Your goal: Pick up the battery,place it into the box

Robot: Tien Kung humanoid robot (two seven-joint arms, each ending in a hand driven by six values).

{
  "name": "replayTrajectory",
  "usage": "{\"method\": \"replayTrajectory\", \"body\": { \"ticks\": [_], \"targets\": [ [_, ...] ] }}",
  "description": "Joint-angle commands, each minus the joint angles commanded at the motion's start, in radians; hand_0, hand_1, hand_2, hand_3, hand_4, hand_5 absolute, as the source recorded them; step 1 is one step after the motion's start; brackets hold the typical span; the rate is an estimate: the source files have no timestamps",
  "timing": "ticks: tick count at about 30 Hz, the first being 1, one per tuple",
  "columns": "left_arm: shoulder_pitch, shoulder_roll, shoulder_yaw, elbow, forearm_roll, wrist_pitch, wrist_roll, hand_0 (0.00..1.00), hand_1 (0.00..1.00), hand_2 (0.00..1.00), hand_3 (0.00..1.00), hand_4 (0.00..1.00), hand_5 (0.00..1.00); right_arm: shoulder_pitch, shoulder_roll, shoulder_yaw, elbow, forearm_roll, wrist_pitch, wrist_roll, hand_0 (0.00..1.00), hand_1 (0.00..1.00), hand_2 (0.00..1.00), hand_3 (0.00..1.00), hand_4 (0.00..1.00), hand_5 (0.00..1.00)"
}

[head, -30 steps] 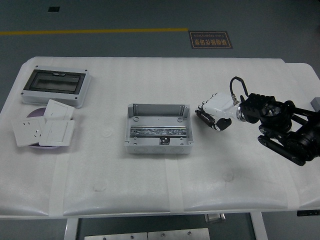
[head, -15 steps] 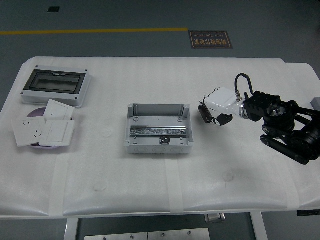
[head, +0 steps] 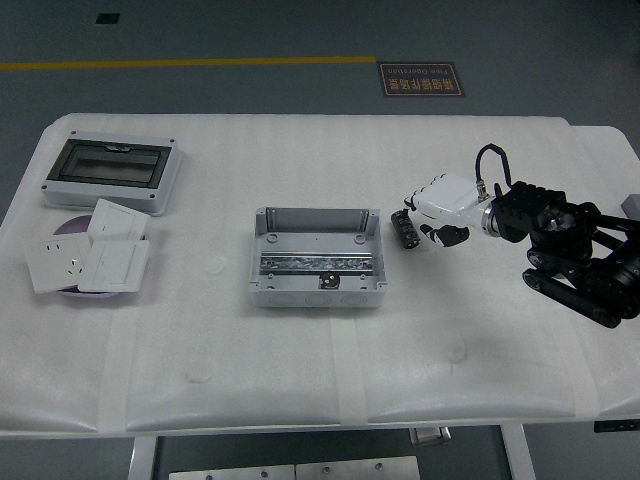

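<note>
Battery [head: 404, 228] half-hidden in right hand [head: 432, 213]

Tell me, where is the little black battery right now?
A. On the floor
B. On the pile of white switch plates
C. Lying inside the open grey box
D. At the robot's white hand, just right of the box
D: the battery sits at the fingertips of the right hand, right of the grey box and outside it.

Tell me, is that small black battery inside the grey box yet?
Not yet. The small black cylindrical battery is outside the open grey plastic box, at the right hand's fingertips.
</note>
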Motion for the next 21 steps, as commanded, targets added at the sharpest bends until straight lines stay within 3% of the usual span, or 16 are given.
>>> {"method": "replayTrajectory", "body": {
  "ticks": [1, 2, 7, 8, 13, 14, 21],
  "targets": [
    [0.000, 0.000, -0.001, 0.000, 0.001, 0.000, 0.000, 0.680, 0.677, 0.585, 0.636, 0.625, 0.338, 0.002, -0.002, -0.007, 0.001, 0.010, 0.004, -0.005, 0.780, 0.683, 0.741, 0.778, 0.364, 0.026],
    [0.001, -0.001, -0.004, 0.000, 0.003, -0.001, 0.001, 0.680, 0.677, 0.584, 0.636, 0.625, 0.340, 0.004, -0.005, -0.014, 0.002, 0.021, 0.005, -0.011, 0.782, 0.691, 0.778, 0.854, 0.436, 0.052],
    [0.003, -0.004, -0.016, 0.000, 0.016, -0.002, 0.004, 0.680, 0.677, 0.584, 0.636, 0.625, 0.340, 0.010, -0.013, -0.051, 0.008, 0.071, -0.018, -0.033, 0.782, 0.691, 0.778, 0.854, 0.436, 0.052],
    [0.004, -0.005, -0.015, 0.000, 0.015, -0.002, 0.004, 0.679, 0.677, 0.585, 0.636, 0.624, 0.340, 0.011, -0.014, -0.058, 0.010, 0.079, -0.026, -0.036, 0.868, 0.755, 0.902, 0.998, 0.756, 0.166],
    [0.003, -0.007, -0.016, 0.000, 0.015, -0.003, 0.003, 0.679, 0.677, 0.585, 0.636, 0.624, 0.340, 0.017, -0.017, -0.087, 0.015, 0.120, -0.065, -0.050, 0.868, 0.755, 0.902, 0.998, 0.756, 0.166],
    [0.003, -0.007, -0.017, 0.000, 0.015, -0.003, 0.003, 0.679, 0.677, 0.585, 0.636, 0.624, 0.340, 0.017, -0.018, -0.091, 0.016, 0.125, -0.071, -0.052, 0.894, 0.776, 0.966, 0.998, 0.818, 0.191],
    [0.006, -0.008, -0.016, 0.000, 0.015, -0.003, 0.003, 0.679, 0.678, 0.585, 0.635, 0.623, 0.340, 0.016, -0.026, -0.114, 0.020, 0.174, -0.122, -0.049, 0.900, 0.781, 0.977, 0.998, 0.837, 0.200]
  ]
}}
